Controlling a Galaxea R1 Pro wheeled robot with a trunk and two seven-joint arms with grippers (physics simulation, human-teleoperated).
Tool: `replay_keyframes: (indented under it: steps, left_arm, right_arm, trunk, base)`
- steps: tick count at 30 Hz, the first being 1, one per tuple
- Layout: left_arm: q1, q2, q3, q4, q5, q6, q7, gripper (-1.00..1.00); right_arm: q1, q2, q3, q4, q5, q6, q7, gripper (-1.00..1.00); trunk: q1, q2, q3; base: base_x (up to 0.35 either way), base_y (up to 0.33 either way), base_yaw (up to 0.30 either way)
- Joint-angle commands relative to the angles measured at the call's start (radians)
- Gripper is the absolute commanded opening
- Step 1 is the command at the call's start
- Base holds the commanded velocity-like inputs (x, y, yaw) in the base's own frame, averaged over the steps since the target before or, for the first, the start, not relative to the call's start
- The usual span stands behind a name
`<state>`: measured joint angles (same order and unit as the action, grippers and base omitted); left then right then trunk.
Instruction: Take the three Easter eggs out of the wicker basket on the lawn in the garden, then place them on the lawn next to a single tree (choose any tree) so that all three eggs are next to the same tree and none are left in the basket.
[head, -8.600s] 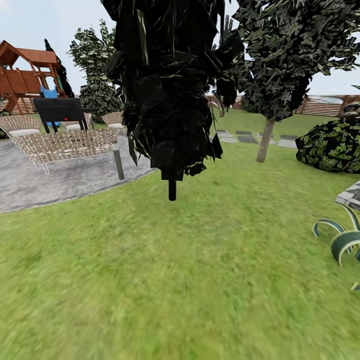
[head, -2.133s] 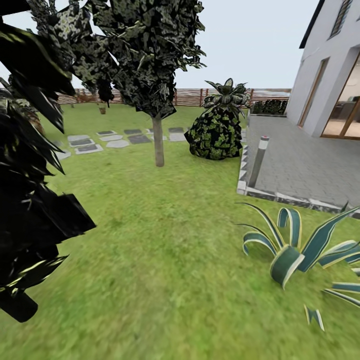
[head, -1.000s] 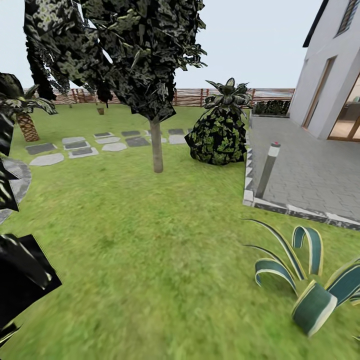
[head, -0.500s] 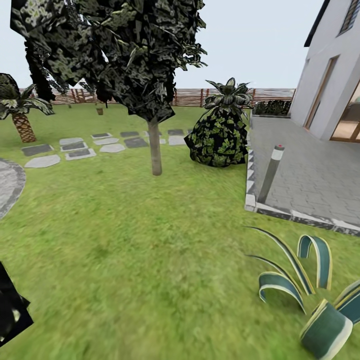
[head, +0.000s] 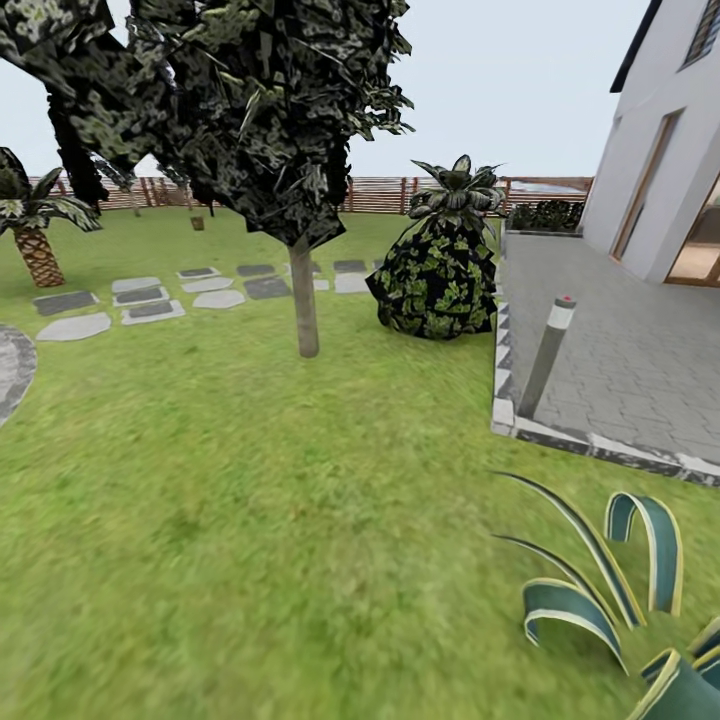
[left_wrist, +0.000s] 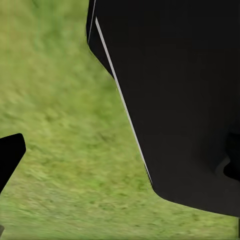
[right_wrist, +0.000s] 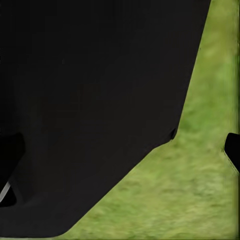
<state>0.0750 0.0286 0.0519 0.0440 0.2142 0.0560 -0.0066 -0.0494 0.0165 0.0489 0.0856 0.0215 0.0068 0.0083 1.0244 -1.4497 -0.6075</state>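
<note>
1. We looked out over the lawn (head: 250, 500), green and wide.
2. A thin-trunked tree (head: 303, 310) stood ahead, with flat stepping stones (head: 150, 297) behind it.
3. A round dark bush (head: 440, 280) sat beside the grey patio (head: 630, 370), where a short post (head: 548, 355) stood.
4. In both wrist views we saw grass behind big black shapes.
5. We could not tell if either end effector was open or closed.
</note>
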Motion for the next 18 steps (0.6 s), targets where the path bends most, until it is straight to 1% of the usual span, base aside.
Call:
replay_keyframes:
  steps: [1,5,8,18]
  left_arm:
    - [0.000,0.000,0.005,-0.001,0.004,0.004,0.000,1.00]
    - [0.000,0.000,0.005,-0.001,0.005,0.004,-0.001,1.00]
    - [0.000,-0.001,0.005,-0.001,0.005,0.003,0.000,1.00]
    - [0.000,-0.001,0.004,-0.001,0.005,0.002,0.000,1.00]
  right_arm:
    - [-0.001,0.000,0.005,0.002,0.002,0.001,0.001,1.00]
    - [-0.001,0.000,0.005,0.002,0.002,0.001,0.000,1.00]
    - [-0.001,0.000,0.005,0.002,0.002,0.001,-0.002,1.00]
    - [-0.001,0.000,0.005,0.002,0.003,0.001,-0.007,1.00]
  trunk:
    - [0.001,0.000,-0.001]
    - [0.001,0.000,-0.001]
    - [0.001,0.000,-0.001]
    - [0.001,0.000,-0.001]
  base:
    - [0.320,-0.090,0.000]
    - [0.316,-0.088,0.003]
    - [0.173,-0.040,0.131]
    - [0.021,-0.005,0.244]
